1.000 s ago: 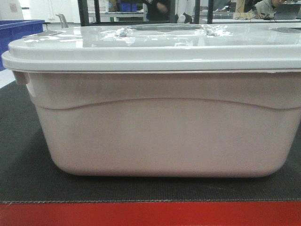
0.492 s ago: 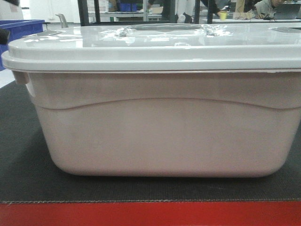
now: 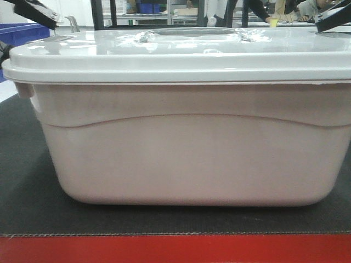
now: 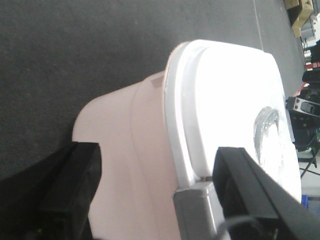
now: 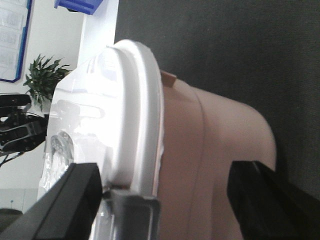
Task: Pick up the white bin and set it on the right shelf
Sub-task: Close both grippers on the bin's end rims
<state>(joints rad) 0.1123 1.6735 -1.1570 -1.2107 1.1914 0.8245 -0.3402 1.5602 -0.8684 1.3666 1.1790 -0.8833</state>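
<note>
White bin broadside on the dark-matted worktop

Sits upright, glossy lid on top, long axis running left to right across the front view, short ends pointing to either side. Left tool spread wide, straddling the left end's rim; right tool spread wide likewise at the right end. Blue crate behind, far left.

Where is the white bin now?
Front view: the white bin fills the frame, resting on the dark mat of the red-edged table, with a blue crate behind its left corner.
</note>
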